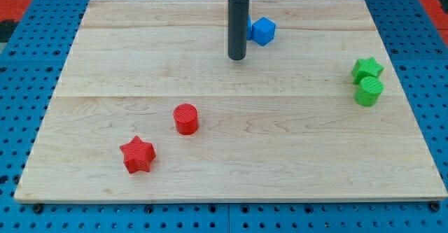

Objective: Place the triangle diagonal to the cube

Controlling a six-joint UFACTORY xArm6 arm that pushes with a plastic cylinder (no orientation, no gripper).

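A blue cube (264, 31) sits near the view's top, just right of centre. A sliver of another blue block (250, 29) shows between the cube and my rod. The rod hides most of it, so I cannot make out its shape. No triangle is clearly in view. My rod comes down from the view's top centre, and my tip (237, 57) rests on the board just left of and below the cube.
The wooden board (105, 65) lies on a blue pegboard. A green star (367, 68) and a green cylinder (369, 92) touch at the right edge. A red cylinder (186, 118) and a red star (137, 154) stand at the lower left.
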